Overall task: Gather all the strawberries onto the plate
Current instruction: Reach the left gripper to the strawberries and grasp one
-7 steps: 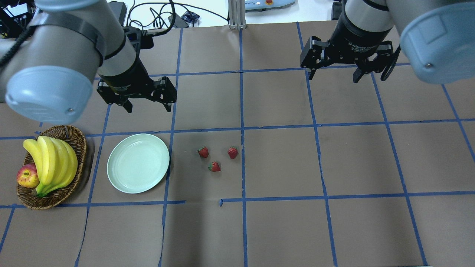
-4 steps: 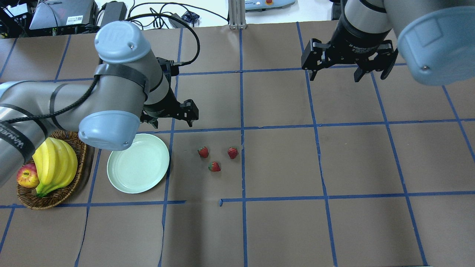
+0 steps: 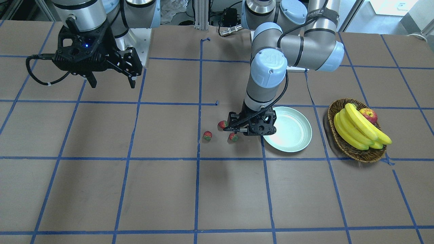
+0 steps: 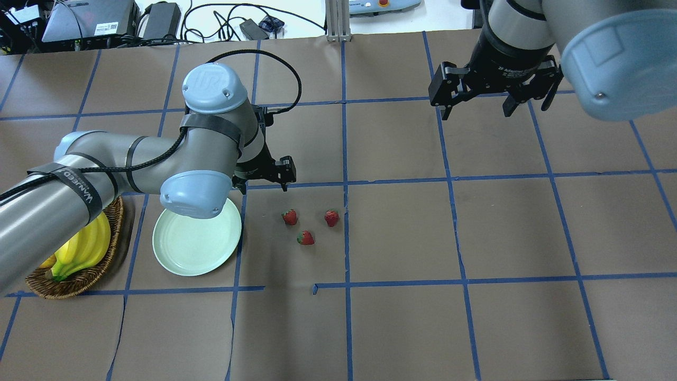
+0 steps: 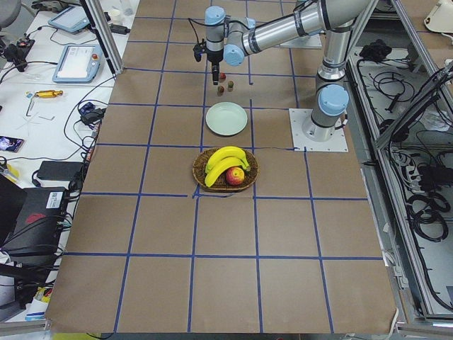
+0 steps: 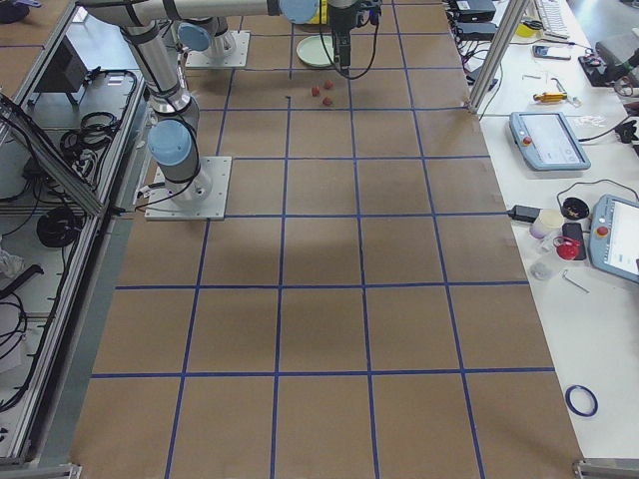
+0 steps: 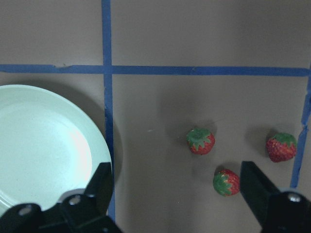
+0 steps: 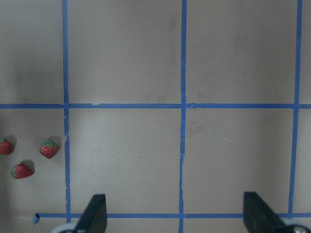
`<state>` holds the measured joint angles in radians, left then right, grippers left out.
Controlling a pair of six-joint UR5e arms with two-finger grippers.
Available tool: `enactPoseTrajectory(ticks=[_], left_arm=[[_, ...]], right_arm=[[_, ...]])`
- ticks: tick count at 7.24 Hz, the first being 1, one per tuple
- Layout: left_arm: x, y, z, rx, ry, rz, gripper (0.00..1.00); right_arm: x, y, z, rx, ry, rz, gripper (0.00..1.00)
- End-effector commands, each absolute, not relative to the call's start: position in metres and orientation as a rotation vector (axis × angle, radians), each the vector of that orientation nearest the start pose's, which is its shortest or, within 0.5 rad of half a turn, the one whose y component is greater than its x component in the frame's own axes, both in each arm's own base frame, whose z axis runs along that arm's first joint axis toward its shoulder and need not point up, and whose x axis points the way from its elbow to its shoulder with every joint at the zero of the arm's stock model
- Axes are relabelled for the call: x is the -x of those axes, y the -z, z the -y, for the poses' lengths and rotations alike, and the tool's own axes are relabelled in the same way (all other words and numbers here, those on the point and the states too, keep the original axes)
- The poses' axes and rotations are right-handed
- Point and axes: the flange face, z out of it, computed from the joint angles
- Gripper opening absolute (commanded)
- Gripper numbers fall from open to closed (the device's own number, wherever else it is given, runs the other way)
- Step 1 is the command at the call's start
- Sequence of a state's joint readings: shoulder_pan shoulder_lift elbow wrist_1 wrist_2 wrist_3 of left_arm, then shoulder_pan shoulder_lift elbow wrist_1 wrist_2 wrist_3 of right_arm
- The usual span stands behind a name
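Three strawberries (image 4: 289,217) (image 4: 331,217) (image 4: 305,238) lie close together on the brown table, right of the pale green plate (image 4: 193,251). My left gripper (image 4: 260,184) hangs open, holding nothing, just beyond the plate's right rim and left of the berries. In the left wrist view, the left gripper (image 7: 177,194) frames the plate (image 7: 43,145) on the left and the strawberries (image 7: 200,141) (image 7: 226,182) (image 7: 281,147) on the right. The plate is bare. Far off at the back right, my right gripper (image 4: 476,111) is open and holds nothing.
A wicker basket (image 3: 356,153) with bananas (image 3: 356,130) and an apple (image 3: 369,114) stands beside the plate, on the side away from the berries. Blue tape lines grid the table. Cables and devices lie past the far edge.
My left arm has swung in from the back left and come down toward the gap between plate and strawberries, staying open. The right gripper has hardly shifted. The strawberries have not moved.
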<state>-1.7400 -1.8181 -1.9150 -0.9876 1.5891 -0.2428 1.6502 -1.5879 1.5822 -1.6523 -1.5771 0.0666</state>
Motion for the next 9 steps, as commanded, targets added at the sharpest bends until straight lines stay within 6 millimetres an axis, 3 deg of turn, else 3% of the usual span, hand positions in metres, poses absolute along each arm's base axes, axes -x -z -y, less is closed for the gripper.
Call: enactPoseTrajectory(ticks=[1,3,5,7,9], left_arm=[[0.24,-0.21,0.502,0.197,-0.06,-3.103,0.84],[0.246,-0.176,0.49,0.248,-0.1,-3.089,0.8],[0.243,-0.156,0.474,0.273,0.009,-3.112,0.79],[0.243,-0.159,0.475,0.252,0.019,-3.118,0.64],[0.244,-0.166,0.474,0.245,0.038,-3.12,0.64]], right_arm=[[-0.172,-0.499,0.481,0.021,0.135,-3.138,1.0],[-0.172,-0.497,0.48,0.021,0.13,-3.139,1.0],[-0.171,-0.497,0.481,0.021,0.131,-3.14,1.0],[-0.171,-0.498,0.481,0.021,0.133,-3.14,1.0],[-0.171,-0.497,0.481,0.021,0.131,-3.14,1.0]])
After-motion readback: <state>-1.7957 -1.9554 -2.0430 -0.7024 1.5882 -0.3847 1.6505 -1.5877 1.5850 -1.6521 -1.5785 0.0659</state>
